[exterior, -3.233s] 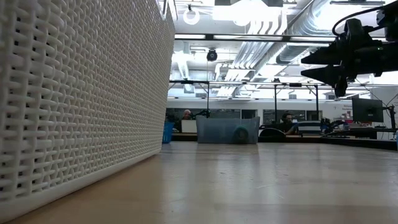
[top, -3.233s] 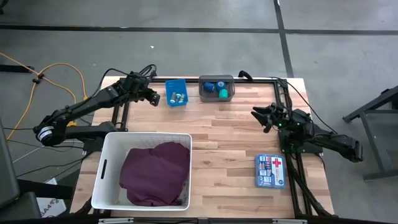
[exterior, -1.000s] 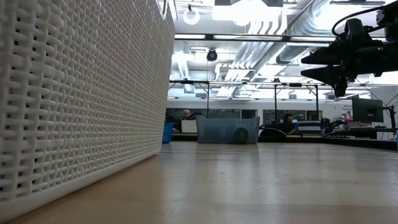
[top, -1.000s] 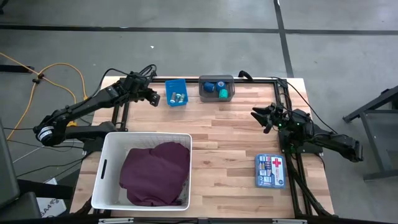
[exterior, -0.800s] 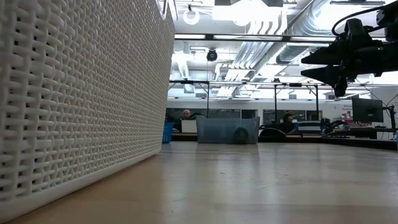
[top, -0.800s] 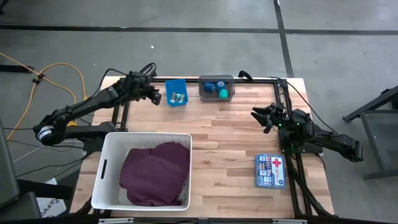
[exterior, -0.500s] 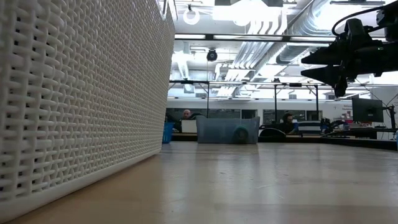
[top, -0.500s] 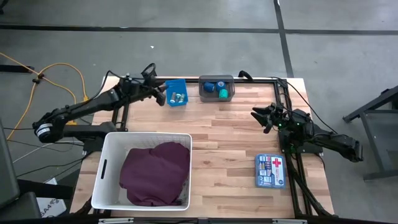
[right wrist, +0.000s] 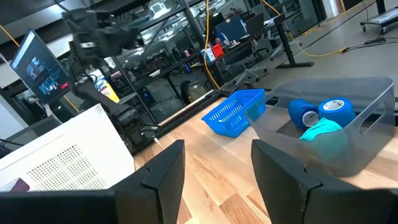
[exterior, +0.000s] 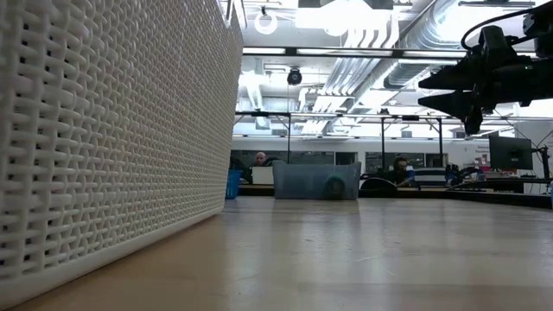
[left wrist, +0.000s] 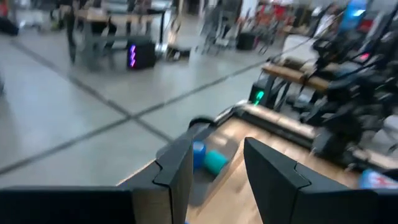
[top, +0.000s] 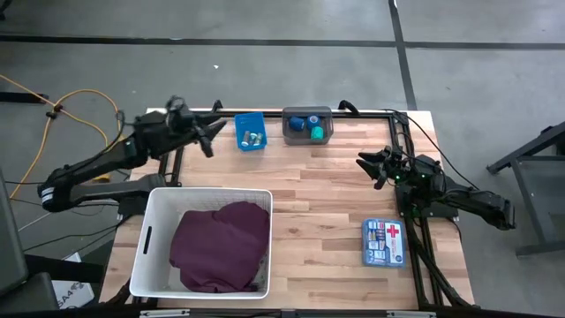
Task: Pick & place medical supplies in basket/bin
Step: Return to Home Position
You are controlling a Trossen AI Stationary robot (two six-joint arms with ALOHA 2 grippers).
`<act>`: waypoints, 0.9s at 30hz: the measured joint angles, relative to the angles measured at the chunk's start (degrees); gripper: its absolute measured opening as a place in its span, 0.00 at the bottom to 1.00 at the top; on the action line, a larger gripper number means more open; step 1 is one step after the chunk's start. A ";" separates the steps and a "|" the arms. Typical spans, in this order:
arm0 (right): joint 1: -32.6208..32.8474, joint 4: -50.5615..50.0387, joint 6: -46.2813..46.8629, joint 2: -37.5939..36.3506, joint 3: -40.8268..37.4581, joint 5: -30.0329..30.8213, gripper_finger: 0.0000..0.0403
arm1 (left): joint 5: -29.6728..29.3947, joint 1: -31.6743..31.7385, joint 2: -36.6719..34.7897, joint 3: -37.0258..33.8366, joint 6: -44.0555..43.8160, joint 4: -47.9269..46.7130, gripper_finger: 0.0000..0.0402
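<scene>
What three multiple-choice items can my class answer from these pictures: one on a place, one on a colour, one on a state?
1. Where does the maroon cloth lie?
A. in the white basket
B. on the floor
C. on a chair

2. What colour is the small bin beside the grey bin?
A. red
B. blue
C. yellow

3. How is the right tool?
A. shut on a roll
B. open and empty
C. shut on a vial

Answers:
1 A: the high view shows the cloth heaped inside the basket.
2 B: its mesh walls are blue.
3 B: the right wrist view shows its fingers apart with nothing between them.
</scene>
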 joint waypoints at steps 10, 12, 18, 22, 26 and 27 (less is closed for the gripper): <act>0.00 0.00 0.01 0.00 0.00 0.02 0.43 | 1.27 -4.94 -13.10 0.00 3.59 -0.73 0.34; 0.00 0.00 0.01 0.00 0.00 0.02 0.43 | 1.27 -5.85 -14.96 0.00 4.60 -0.83 0.34; 0.00 0.00 -0.01 0.00 0.00 0.02 0.43 | 1.67 -8.54 -20.24 0.00 7.21 -1.76 0.34; 0.00 -0.01 0.01 0.00 -0.01 0.02 0.43 | 1.66 -10.09 -23.44 0.00 7.28 -4.19 0.34; 0.00 0.00 -0.01 0.00 0.00 0.02 0.43 | 1.92 -11.32 -26.45 -0.02 7.37 -6.57 0.34; 0.00 -0.02 0.01 0.00 0.00 0.02 0.43 | 2.30 -11.55 -27.14 -0.02 7.40 -7.30 0.34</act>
